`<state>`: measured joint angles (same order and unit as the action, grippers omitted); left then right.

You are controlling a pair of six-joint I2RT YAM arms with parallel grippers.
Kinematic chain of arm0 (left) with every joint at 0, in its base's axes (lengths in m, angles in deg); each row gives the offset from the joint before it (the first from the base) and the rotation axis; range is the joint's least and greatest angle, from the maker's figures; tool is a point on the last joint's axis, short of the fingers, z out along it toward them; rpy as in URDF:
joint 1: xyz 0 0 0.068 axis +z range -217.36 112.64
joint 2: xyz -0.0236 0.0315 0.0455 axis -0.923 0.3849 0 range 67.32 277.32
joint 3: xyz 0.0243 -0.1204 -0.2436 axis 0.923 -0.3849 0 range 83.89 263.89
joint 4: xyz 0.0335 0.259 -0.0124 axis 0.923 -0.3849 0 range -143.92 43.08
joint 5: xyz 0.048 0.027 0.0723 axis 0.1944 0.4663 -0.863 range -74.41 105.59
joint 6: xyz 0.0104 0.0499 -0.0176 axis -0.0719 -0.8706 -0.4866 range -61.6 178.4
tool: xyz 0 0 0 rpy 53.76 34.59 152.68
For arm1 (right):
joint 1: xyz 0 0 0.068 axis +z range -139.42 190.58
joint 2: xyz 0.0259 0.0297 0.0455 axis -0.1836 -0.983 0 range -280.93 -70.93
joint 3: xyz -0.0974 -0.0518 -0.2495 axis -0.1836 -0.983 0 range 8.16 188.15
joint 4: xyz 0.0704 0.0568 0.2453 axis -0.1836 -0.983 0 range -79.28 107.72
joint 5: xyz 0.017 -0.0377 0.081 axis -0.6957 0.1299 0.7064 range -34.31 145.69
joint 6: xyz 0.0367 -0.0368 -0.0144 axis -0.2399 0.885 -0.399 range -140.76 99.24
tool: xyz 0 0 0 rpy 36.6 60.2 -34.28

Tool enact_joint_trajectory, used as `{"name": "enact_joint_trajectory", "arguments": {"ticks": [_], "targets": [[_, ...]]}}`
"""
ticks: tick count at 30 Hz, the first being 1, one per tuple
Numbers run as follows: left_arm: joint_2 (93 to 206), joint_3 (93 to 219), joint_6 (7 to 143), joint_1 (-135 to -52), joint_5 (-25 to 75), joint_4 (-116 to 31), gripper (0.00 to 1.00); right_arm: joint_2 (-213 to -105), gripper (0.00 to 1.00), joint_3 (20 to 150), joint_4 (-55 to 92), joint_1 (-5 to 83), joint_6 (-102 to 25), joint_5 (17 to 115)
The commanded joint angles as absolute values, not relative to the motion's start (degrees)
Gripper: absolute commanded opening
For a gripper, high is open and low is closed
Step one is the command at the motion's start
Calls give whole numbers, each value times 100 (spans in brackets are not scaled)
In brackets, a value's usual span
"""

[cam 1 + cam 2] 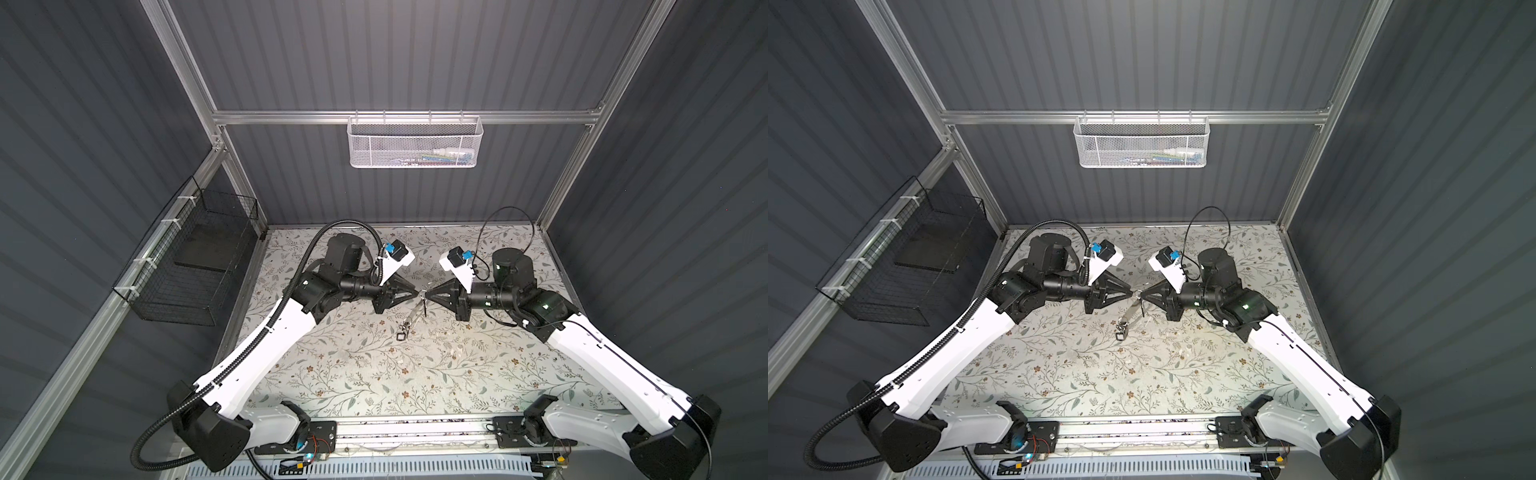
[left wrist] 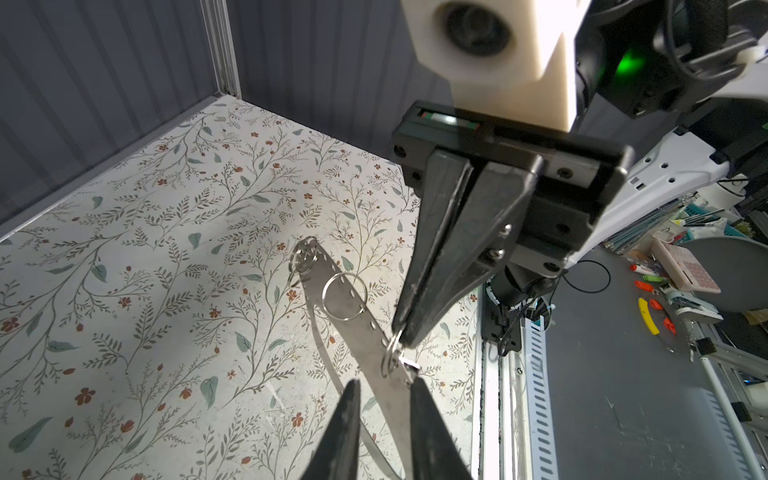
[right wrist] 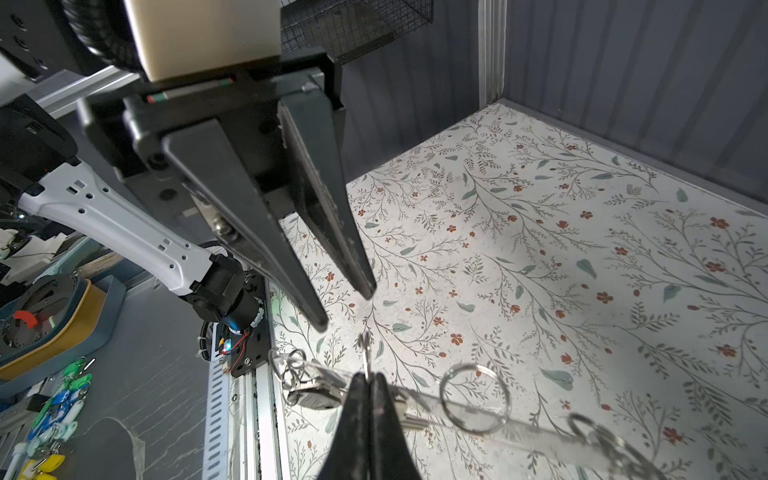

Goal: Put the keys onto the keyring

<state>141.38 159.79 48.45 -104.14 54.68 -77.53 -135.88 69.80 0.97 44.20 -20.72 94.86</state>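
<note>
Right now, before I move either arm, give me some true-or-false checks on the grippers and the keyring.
The right gripper is shut on the keyring. True: it pinches a small ring at the rim.
The left gripper is shut. False: its jaws stand apart.
The keyring lies flat on the table. False: it hangs in the air from the right gripper.
A white mesh basket hangs on the back rail. True.
</note>
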Motion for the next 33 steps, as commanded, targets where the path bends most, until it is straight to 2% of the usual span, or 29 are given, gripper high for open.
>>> {"name": "enact_joint_trajectory", "arguments": {"ticks": [1, 7, 19, 24, 28, 33], "targets": [[14188, 16209, 4662, -10437, 5709, -7989, 23, -13673, 0, 7216, 0, 4492, -1910, 9534], [14273, 16244, 4663, -10437, 5921, -7997, 19, -13673, 0, 7223, -34, 4561, -1890, 9530], [14337, 16146, 4645, -10436, 5769, -7997, 19, -13615, 0, 7187, 24, 4569, -1934, 9609], [14402, 16158, 4645, -10437, 5997, -8000, 19, -13630, 0, 7183, 45, 4583, -1935, 9645], [14368, 16161, 4684, -10437, 5686, -7987, 17, -13625, 0, 7172, 56, 4586, -1945, 9604], [13988, 15860, 4948, -10436, 5343, -7393, 21, -13571, 0, 7102, 131, 4576, -1970, 9520]]}}
